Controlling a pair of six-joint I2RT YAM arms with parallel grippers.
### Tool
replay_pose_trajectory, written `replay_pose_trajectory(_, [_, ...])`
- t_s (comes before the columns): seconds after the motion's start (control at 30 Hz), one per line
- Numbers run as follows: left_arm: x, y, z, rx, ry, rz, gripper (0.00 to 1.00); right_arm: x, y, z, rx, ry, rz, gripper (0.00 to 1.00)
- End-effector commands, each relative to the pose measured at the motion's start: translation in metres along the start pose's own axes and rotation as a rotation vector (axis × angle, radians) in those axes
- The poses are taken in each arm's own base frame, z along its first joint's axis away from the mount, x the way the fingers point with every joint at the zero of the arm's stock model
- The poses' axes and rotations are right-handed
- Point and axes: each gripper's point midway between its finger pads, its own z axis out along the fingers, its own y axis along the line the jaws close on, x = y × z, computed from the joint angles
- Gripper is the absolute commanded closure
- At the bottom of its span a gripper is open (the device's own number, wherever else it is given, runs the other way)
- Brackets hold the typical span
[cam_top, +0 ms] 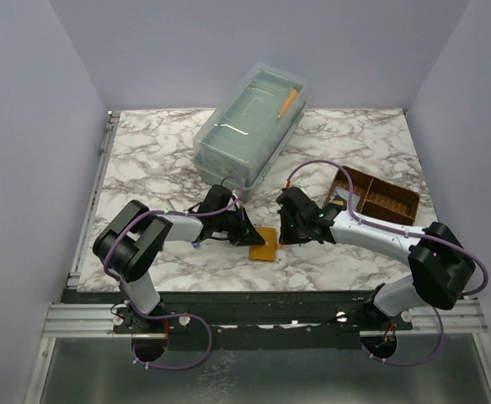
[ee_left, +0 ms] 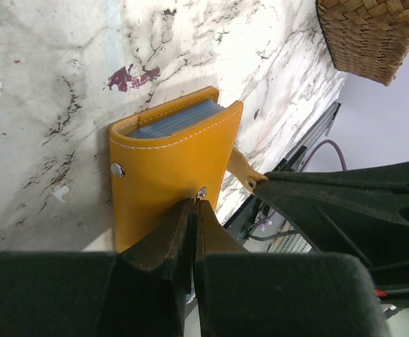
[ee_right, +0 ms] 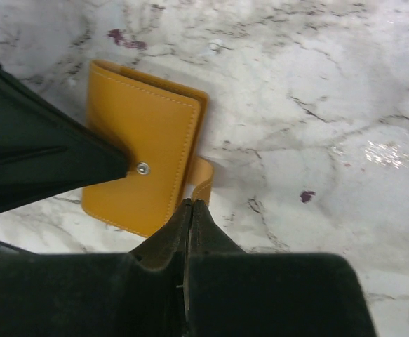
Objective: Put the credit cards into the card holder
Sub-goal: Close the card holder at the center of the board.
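Card holder (cam_top: 264,246) edges flanked by left hand (cam_top: 249,230), right hand (cam_top: 285,229).

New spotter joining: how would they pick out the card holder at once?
On the marble table, look near the front edge, between the left gripper and right gripper. The card holder lies there: a small orange-tan leather-look fold with a snap, unlike the woven tray and clear box farther back.
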Motion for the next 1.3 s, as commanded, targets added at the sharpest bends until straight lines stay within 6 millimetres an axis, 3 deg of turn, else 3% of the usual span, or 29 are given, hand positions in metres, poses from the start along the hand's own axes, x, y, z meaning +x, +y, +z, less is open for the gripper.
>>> replay_pose_trajectory(0.0, [-0.004,0.017,0.005,-0.059,-0.019,0.016,0.94,-0.012,0.033,0.002,-0.178,-0.044,-0.01,1.0])
replay_pose_trajectory(0.47, [-0.003,0.016,0.004,-0.054,-0.028,0.02,0.94,-0.007,0.039,0.019,-0.279,0.019,0.049,1.0])
replay_pose_trajectory(0.83, [-0.004,0.015,0.003,-0.052,-0.031,0.016,0.96,-0.001,0.032,0.028,-0.244,0.04,0.06,1.0])
replay_pose_trajectory(0.93, [-0.005,0.009,0.001,-0.037,-0.036,0.025,0.91,-0.004,0.03,0.025,-0.236,0.036,0.027,1.0])
replay_pose_trajectory(1.13, [-0.009,-0.013,-0.009,0.015,-0.061,0.066,0.76,-0.005,0.02,0.017,-0.166,0.064,-0.123,0.8])
replay_pose_trajectory(1.27, [-0.009,-0.017,-0.012,0.022,-0.069,0.073,0.81,-0.002,0.022,0.013,-0.184,0.068,-0.149,0.75])
